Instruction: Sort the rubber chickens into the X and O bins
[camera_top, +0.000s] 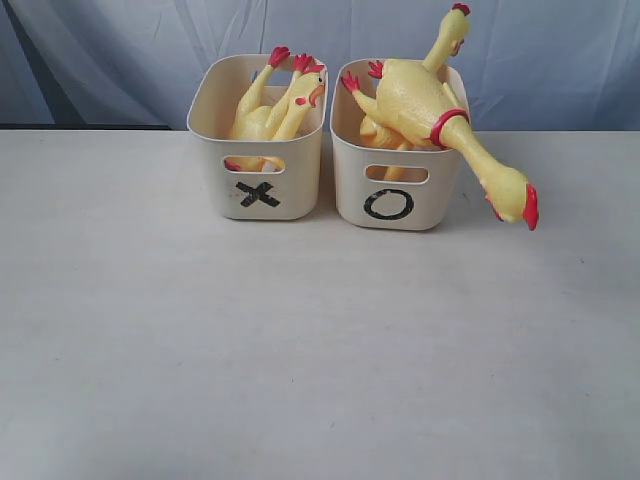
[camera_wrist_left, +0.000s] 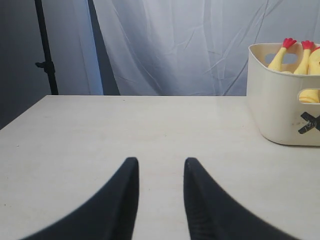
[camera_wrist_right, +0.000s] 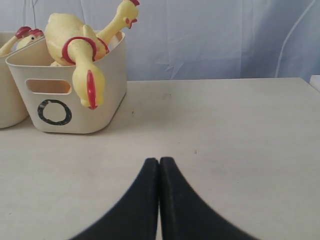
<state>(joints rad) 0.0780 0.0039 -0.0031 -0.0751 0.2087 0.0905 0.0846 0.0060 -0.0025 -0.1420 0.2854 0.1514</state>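
Observation:
Two cream bins stand side by side at the back of the table. The X bin (camera_top: 262, 160) on the left holds two thin rubber chickens (camera_top: 280, 105) with red feet poking up. In the O bin (camera_top: 392, 185) lie two large chickens: one (camera_top: 440, 115) hangs its head over the right rim, the other's neck and head (camera_top: 447, 38) rise behind it. My left gripper (camera_wrist_left: 160, 162) is open above bare table, left of the X bin (camera_wrist_left: 280, 110). Well in front of the O bin (camera_wrist_right: 70, 95), my right gripper (camera_wrist_right: 159, 161) is shut on nothing. Neither gripper shows in the exterior view.
The pale table (camera_top: 300, 350) spreads out in front of the bins. A wrinkled blue-white curtain (camera_top: 560, 60) hangs behind. A black stand (camera_wrist_left: 45, 55) rises beyond the table's far left corner in the left wrist view.

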